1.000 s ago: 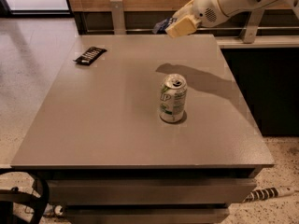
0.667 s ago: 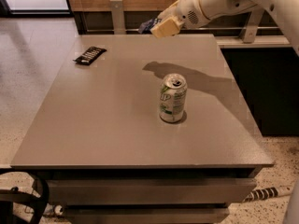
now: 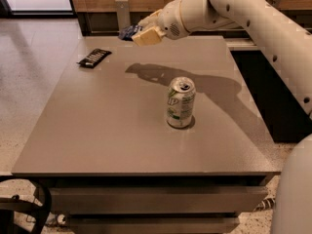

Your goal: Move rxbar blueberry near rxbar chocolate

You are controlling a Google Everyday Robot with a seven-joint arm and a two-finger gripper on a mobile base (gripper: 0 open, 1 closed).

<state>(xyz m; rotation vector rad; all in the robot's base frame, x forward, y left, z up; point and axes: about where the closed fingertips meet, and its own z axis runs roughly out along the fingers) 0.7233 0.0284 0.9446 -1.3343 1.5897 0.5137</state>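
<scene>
The blue bar (image 3: 127, 32) comes closer to the black bar (image 3: 94, 57).
The gripper (image 3: 141, 33), jaws closed on it, has moved left over the tabletop (image 3: 122, 130).

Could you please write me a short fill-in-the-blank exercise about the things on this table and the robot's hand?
1. The hand, raised over the far edge of the table, grips the rxbar blueberry, whose wrapper is ____.
2. Seen from the camera, the rxbar chocolate lies flat near the table's far ____ corner.
3. The soda can stands ____ near the middle of the table, apart from both bars.

Missing words: blue; left; upright.
</scene>
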